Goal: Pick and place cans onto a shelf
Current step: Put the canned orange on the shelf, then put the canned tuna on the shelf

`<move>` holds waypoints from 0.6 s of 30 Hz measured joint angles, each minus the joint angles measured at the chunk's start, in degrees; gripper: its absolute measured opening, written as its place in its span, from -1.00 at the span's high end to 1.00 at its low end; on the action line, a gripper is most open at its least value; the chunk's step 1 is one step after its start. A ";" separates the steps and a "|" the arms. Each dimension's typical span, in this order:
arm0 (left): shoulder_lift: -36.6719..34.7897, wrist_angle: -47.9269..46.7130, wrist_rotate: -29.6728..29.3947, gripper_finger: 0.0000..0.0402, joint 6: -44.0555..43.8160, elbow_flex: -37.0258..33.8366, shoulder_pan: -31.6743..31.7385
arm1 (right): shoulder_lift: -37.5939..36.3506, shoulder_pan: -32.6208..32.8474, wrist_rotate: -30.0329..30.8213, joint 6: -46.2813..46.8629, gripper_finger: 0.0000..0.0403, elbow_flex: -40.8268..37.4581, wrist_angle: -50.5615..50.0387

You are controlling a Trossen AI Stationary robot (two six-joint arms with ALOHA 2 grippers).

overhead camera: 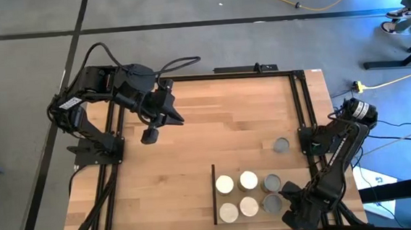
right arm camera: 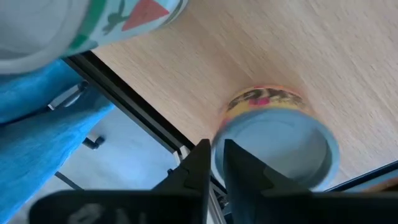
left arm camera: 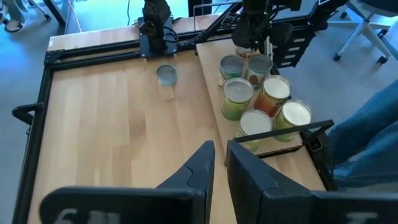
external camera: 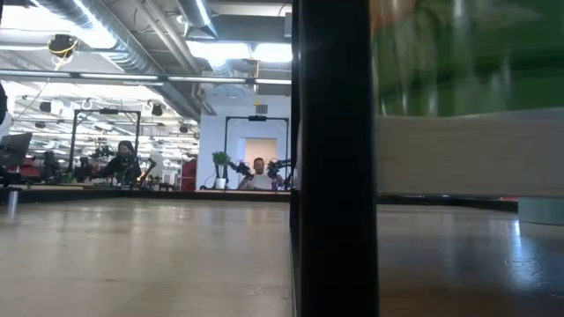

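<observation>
Several cans stand upright in two rows on the light-wood shelf (overhead camera: pixel 227 168), right of its black strip (overhead camera: pixel 215 194); four have white tops (overhead camera: pixel 249 206) and three have grey tops (overhead camera: pixel 272 203). One grey-topped can (overhead camera: pixel 282 146) stands alone on the table. My right gripper (overhead camera: pixel 282 191) is shut, low at the shelf's right side, next to a grey-topped can with a yellow label (right arm camera: pixel 273 143). My left gripper (overhead camera: pixel 152 129) is shut and empty above the table's far left part. The left wrist view shows the cans (left arm camera: pixel 255 121) on the shelf. My right gripper's shut fingertips (right arm camera: pixel 233 155) stand at the rim (right arm camera: pixel 222 134) of the grey-topped can, which stands upright on the shelf. I cannot tell whether they touch it.
Black frame rails (overhead camera: pixel 303 108) run along the table's edges. A black upright bar (external camera: pixel 335 158) fills the middle of the low view, with a green and white can (external camera: pixel 467 106) close beside it. People sit in the room behind (external camera: pixel 258 174).
</observation>
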 joint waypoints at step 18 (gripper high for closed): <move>0.02 -0.01 0.00 0.82 0.06 -0.01 0.00 | -0.23 -3.85 2.67 -7.87 0.74 11.55 -17.22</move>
